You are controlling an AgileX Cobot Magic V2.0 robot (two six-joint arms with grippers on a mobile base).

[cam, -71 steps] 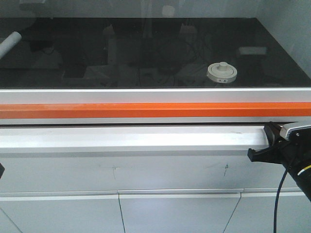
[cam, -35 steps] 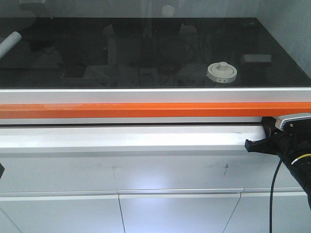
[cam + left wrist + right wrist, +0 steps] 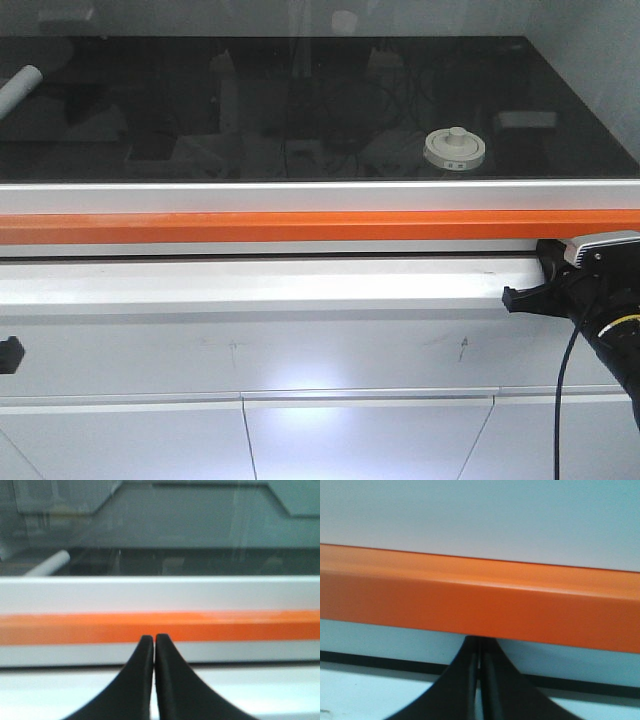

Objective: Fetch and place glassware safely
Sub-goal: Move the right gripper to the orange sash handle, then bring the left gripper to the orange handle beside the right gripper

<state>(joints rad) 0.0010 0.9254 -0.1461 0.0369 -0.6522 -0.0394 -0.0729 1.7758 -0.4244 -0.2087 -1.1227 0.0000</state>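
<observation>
Both pairs of fingers are pressed together, empty. The left gripper (image 3: 154,639) just shows at the edge of the front view, and the right gripper (image 3: 481,647) has edged up to the orange rail (image 3: 300,227). Untouched, the jar (image 3: 455,150) stands near the table's (image 3: 150,95) front edge, rightward, so the reach is still to come.

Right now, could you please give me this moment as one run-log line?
left tool: shut, empty | right tool: shut, empty | jar: lidded, untouched, beyond orange rail

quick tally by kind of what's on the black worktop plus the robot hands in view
lidded glass jar: 1
white cylinder: 1
robot hands: 2 (left hand, right hand)
total: 4
</observation>
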